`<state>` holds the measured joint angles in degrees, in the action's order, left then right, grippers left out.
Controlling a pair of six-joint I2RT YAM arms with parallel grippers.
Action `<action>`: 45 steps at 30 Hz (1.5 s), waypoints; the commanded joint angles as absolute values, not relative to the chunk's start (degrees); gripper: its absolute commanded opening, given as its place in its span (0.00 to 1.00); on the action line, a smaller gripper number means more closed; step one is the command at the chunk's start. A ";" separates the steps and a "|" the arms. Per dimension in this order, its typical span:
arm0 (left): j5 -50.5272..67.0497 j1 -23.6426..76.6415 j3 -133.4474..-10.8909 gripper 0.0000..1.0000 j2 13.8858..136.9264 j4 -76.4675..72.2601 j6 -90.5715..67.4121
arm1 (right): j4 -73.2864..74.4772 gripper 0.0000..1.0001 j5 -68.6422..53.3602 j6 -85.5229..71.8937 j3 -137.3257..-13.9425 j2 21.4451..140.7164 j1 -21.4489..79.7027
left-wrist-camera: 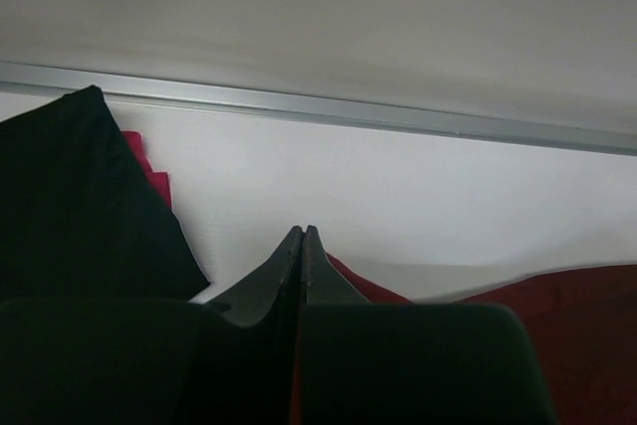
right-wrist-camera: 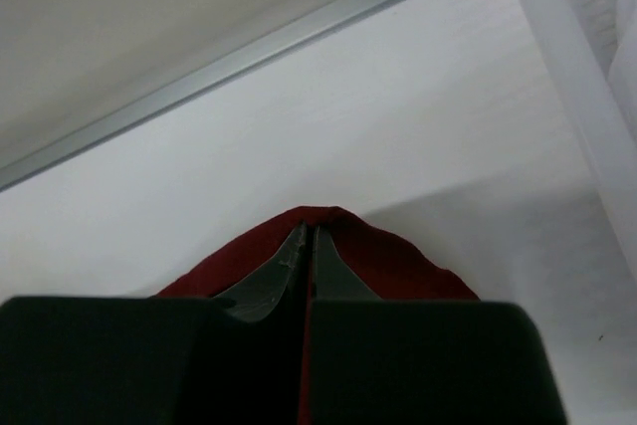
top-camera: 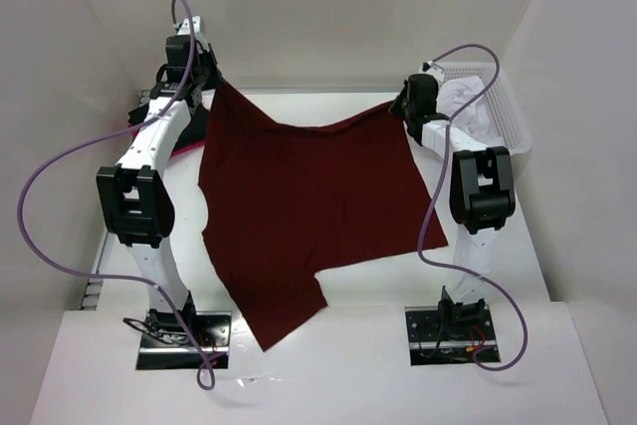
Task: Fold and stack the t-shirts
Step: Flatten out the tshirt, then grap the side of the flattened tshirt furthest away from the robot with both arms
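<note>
A large dark maroon t-shirt (top-camera: 299,206) is stretched over the table, its far edge lifted between both arms and a sleeve hanging toward the near edge. My left gripper (top-camera: 214,82) is shut on its far left corner; in the left wrist view the gripper (left-wrist-camera: 302,232) has a thin red strip pinched between its jaws, and maroon cloth (left-wrist-camera: 582,320) trails to the right. My right gripper (top-camera: 404,106) is shut on the far right corner, where the cloth (right-wrist-camera: 398,258) wraps round that gripper (right-wrist-camera: 312,228). A folded black shirt (left-wrist-camera: 80,211) lies on a pink one (left-wrist-camera: 147,164) at the far left.
A white slatted basket (top-camera: 508,111) holding white cloth (top-camera: 463,97) stands at the far right, its wall (right-wrist-camera: 587,97) close to my right gripper. White walls enclose the table, with a metal strip (left-wrist-camera: 398,113) along the back edge. Purple cables loop beside both arms.
</note>
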<state>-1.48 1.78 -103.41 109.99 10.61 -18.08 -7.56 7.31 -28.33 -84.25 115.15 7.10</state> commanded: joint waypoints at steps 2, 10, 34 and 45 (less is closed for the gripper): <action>-1.87 1.41 -108.46 0.00 110.55 8.90 -16.79 | -9.38 0.00 8.70 -26.98 -88.33 116.46 5.95; -1.49 1.41 -99.69 0.00 99.29 11.34 -18.54 | -9.75 0.00 7.77 -26.98 -82.83 112.42 3.17; -0.44 1.41 -74.91 0.00 76.92 19.26 -23.91 | -8.53 0.00 5.11 -28.56 -71.02 105.19 2.11; -0.44 1.41 -70.58 0.00 70.14 23.37 -24.96 | -8.53 0.00 5.27 -29.62 -67.24 101.34 1.05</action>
<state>-0.56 1.69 -72.33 73.06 22.14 -24.17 -6.82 4.10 -29.15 -68.85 104.74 1.72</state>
